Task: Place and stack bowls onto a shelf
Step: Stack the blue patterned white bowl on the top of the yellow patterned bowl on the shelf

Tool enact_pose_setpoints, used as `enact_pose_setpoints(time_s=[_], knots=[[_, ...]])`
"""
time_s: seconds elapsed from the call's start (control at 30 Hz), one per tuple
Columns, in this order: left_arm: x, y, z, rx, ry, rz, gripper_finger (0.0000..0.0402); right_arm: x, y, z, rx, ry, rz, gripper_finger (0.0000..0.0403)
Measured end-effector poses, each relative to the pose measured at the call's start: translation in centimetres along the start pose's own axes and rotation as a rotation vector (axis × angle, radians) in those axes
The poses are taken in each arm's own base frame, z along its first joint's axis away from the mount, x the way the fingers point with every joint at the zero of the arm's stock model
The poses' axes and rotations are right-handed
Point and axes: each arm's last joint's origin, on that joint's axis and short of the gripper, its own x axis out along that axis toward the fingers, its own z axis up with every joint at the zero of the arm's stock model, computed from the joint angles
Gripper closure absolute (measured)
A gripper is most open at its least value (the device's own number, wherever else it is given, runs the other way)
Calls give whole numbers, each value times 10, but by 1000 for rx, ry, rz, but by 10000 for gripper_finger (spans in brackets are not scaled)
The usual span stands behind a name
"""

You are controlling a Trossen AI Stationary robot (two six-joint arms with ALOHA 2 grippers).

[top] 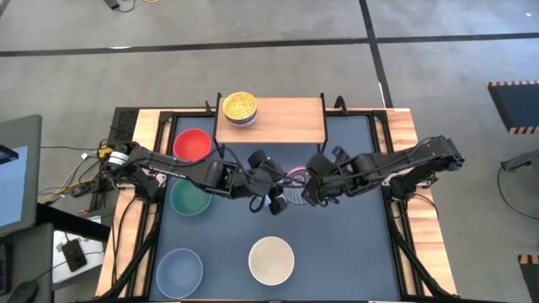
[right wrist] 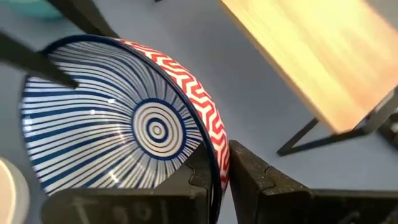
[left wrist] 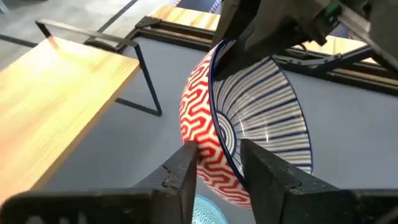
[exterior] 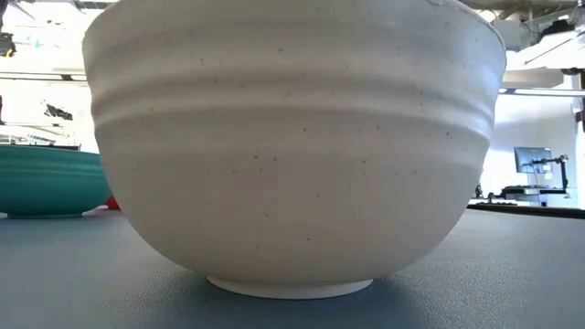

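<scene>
- We see both claws meeting mid-desk on one bowl: the red-patterned bowl with blue-striped inside (left wrist: 249,124), tipped on edge.
- Right claw (right wrist: 222,171) is clamped narrow on its rim, wall between the fingers.
- Left claw (left wrist: 219,168) straddles the opposite rim, part open; we can't tell if it is closing to grip or letting go.
- Shelf (top: 286,118) lies just beyond the bowl toward the far edge of the desk (top: 354,252), with free plank beside the yellow bowl (top: 239,106).
- Both arms look equally near; the right has the sure hold.
</scene>
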Motion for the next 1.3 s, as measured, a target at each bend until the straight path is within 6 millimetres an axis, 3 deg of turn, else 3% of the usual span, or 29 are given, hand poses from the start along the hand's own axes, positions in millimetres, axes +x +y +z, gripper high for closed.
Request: enact_pose_setpoints(time_s=[0.4,0.5,0.63,0.87,1.17,1.3], knots=[[6,13,3,18,-18,109,390,-31,-13,31,-99,-94,60,337],[11,19,2,36,-9,155,401,-38,-13,42,-90,-132,149,340],[18,30,0,38,14,204,400,-40,-8,51,-118,-175,264,347],[22,40,5,-22,21,148,400,-36,-10,61,-148,-251,259,386],[22,42,6,-10,23,147,400,-32,-32,65,-100,-218,184,354],[16,61,12,-18,23,197,401,-33,-43,66,-26,-208,160,351]])
